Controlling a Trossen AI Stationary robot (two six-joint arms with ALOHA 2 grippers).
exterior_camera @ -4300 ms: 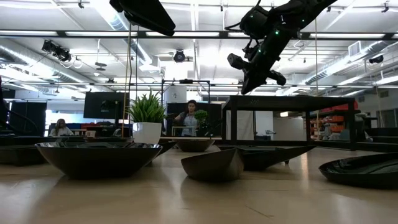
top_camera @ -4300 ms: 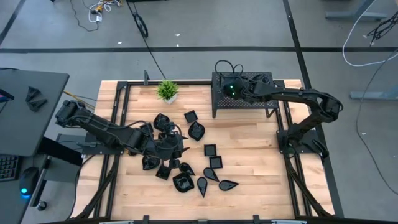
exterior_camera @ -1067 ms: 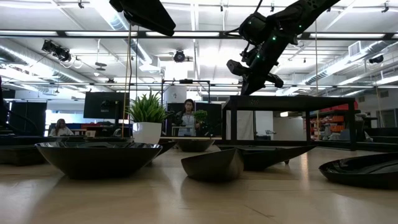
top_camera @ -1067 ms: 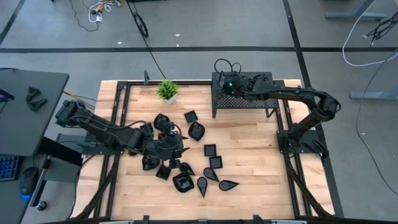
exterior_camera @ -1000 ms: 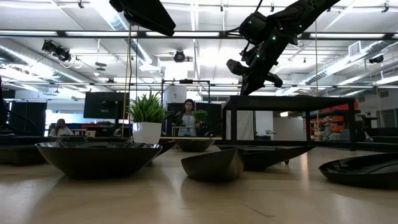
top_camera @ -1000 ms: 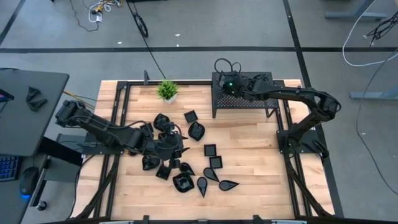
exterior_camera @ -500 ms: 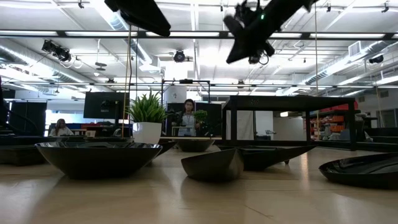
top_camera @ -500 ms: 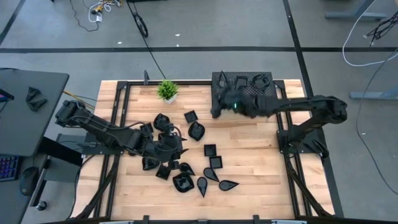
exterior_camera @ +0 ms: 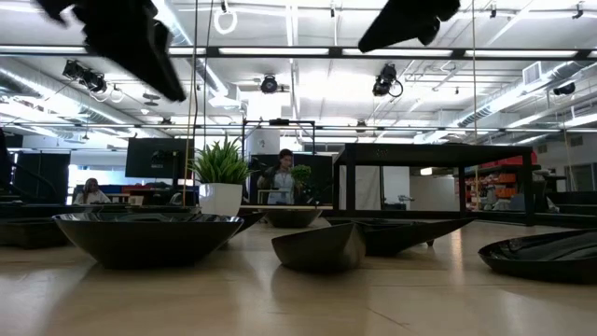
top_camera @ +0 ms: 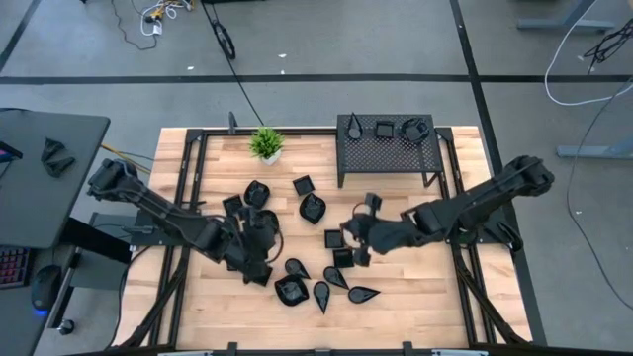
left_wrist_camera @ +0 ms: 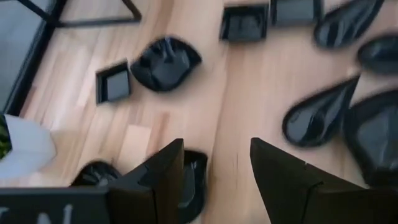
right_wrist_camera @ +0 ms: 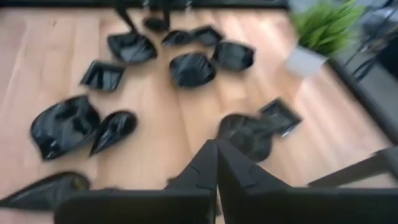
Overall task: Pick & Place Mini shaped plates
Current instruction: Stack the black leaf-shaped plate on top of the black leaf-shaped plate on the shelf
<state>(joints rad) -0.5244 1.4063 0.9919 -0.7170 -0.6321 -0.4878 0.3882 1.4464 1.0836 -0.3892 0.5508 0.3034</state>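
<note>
Right gripper (top_camera: 348, 235) has swung off the black perforated metal rack (top_camera: 387, 148), where three plates now sit, and is down over the scatter of small glossy black plates (top_camera: 297, 247) mid-table, fingers pinched fully shut and empty, so that drop looks done and it's back for another. Left gripper (top_camera: 259, 240) has shifted slightly within the left of the pile, jaws about half open, nothing between them. The teardrop plate (top_camera: 362, 294) at the pile's near-right edge lies flat, long axis across the table, tip pointing toward the right arm's side.
</note>
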